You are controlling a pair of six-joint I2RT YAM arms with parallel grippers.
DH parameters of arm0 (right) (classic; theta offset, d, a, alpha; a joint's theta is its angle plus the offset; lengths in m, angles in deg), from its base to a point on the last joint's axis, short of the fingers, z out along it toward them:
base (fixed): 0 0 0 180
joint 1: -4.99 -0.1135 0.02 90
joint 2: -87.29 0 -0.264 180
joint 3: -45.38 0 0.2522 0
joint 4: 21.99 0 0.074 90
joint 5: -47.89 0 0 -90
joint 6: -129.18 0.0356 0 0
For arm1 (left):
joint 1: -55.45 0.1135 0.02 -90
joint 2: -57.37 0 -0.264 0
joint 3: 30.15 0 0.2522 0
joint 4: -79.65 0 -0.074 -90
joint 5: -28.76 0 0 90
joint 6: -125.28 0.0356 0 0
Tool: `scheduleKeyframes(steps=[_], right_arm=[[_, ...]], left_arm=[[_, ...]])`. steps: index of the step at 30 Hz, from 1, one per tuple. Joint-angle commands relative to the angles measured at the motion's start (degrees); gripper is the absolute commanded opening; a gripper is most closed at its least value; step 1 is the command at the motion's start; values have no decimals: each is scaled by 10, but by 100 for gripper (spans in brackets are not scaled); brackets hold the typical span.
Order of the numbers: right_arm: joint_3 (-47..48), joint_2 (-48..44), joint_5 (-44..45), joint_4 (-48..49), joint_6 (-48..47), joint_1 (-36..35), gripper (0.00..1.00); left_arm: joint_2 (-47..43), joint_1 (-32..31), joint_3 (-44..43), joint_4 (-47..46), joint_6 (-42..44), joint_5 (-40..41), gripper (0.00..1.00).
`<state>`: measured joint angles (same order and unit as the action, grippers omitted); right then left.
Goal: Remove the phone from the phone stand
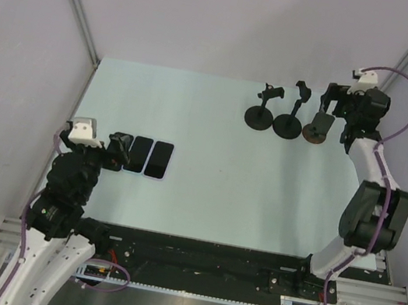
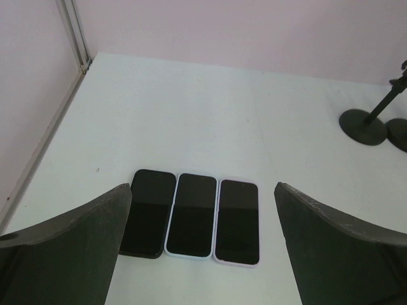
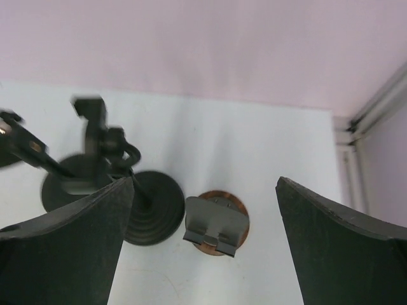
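Note:
Three phones lie flat side by side on the table: a black one (image 2: 148,213), one in a pale blue case (image 2: 191,215) and one in a lilac case (image 2: 237,220). My left gripper (image 2: 202,190) hangs open high above the table and before them, nothing between its fingers; in the top view it (image 1: 118,148) sits at the left end of the row of phones (image 1: 149,158). At the back right, my right gripper (image 3: 205,184) is open over a phone stand (image 3: 216,223) with a brown base and an empty grey cradle (image 1: 318,128).
Two black stands (image 1: 261,109) (image 1: 291,117) with round bases stand left of the brown one, both empty; the nearer one (image 3: 152,206) is close to my right gripper's left finger. Walls close the table's back and sides (image 1: 97,63).

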<state>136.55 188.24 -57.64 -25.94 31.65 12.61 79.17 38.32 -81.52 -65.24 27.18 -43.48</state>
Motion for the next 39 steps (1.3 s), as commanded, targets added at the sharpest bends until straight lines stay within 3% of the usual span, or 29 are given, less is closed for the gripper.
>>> scheduleKeyframes(steps=[1, 9, 17, 25, 39], right_arm=[[-36, -144, 130, -27, 65, -9, 100], [-124, -389, 254, -118, 190, -23, 100], [-189, -606, 299, -88, 238, -38, 100], [-222, -697, 356, -95, 154, -138, 100], [-277, -772, 400, -80, 77, -211, 100]], left_arm=[[-44, 9, -1, -24, -10, -9, 100], [-125, 9, 2, -31, -12, 32, 100], [-189, 10, -11, -42, 6, 100, 100], [-231, 10, -45, -39, 37, 119, 100], [-200, 9, -83, -37, 25, 107, 100]])
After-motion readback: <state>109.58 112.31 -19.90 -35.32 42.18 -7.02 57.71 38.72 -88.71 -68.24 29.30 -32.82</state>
